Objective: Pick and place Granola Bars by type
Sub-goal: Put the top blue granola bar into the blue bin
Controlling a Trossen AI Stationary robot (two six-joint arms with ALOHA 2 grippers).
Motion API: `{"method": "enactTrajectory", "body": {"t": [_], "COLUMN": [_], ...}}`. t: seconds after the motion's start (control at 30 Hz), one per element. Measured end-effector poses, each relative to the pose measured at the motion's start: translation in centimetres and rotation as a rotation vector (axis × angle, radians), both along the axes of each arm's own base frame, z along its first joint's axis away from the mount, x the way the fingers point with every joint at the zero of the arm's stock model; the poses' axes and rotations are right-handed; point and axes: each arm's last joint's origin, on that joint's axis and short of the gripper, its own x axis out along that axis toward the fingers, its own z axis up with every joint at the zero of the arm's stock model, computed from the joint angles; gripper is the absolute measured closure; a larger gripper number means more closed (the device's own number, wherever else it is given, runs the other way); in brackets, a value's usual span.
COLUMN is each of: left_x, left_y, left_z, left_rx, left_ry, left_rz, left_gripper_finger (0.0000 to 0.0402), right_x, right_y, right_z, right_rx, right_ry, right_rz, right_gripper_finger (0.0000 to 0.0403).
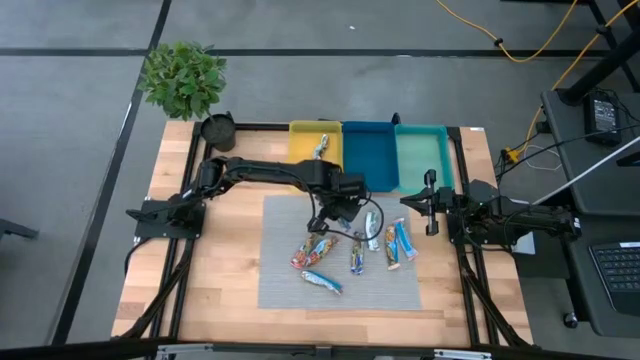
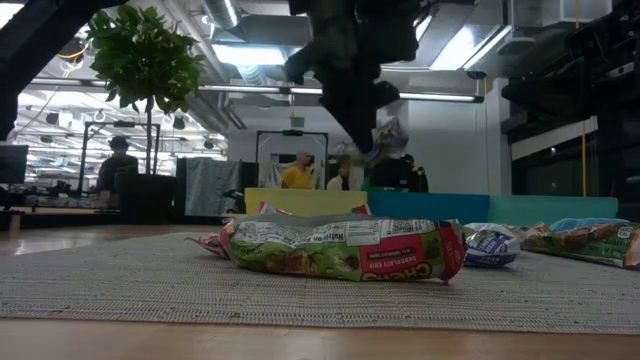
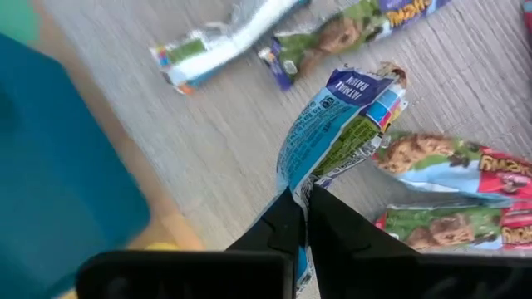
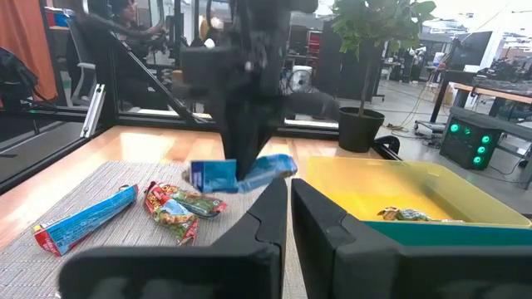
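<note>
My left gripper (image 1: 333,212) hangs over the far part of the grey mat (image 1: 290,215), shut on a blue-wrapped granola bar (image 3: 332,133). The bar also shows in the right wrist view (image 4: 241,174) and the low view (image 2: 385,140). Several other bars lie flat on the mat: red-green ones (image 1: 314,250), a blue-white one (image 1: 322,282) and more to the right (image 1: 398,243). One bar (image 1: 322,146) lies in the yellow tray (image 1: 303,150). My right gripper (image 1: 431,208) waits shut at the table's right side. My left gripper pinches the blue bar between its two fingers part-way along its length (image 3: 293,189). The fingers come from above, pointing down, and lie across the bar. The bar is lifted clear of the mat and sticks out roughly level on both sides of the fingers (image 4: 278,166).
Yellow, blue (image 1: 368,160) and teal (image 1: 420,160) trays stand side by side along the far edge. A potted plant (image 1: 185,78) and a dark pot (image 1: 218,130) stand at the far left corner. Bare wood lies left of the mat.
</note>
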Motion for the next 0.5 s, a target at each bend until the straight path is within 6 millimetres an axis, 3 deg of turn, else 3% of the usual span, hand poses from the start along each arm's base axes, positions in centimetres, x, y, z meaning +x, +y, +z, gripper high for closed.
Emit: {"method": "enactTrajectory", "body": {"t": [0.1, 0.5], "left_x": [-0.4, -4.1], "left_y": [-0.1, -0.8], "left_z": [1.4, 10.2], "left_rx": [-0.018, -0.153], "left_ry": [-0.027, -0.293], "left_rz": [-0.006, -0.066], "left_gripper_finger": [0.0391, 0.0391], "right_x": [0.0, 0.0], "right_y": [0.0, 0.0], "right_z": [0.0, 0.0], "right_rx": [0.0, 0.0], "right_ry": [0.0, 0.0], "right_rz": [0.0, 0.0], "right_gripper_finger": [0.0379, 0.0379]}}
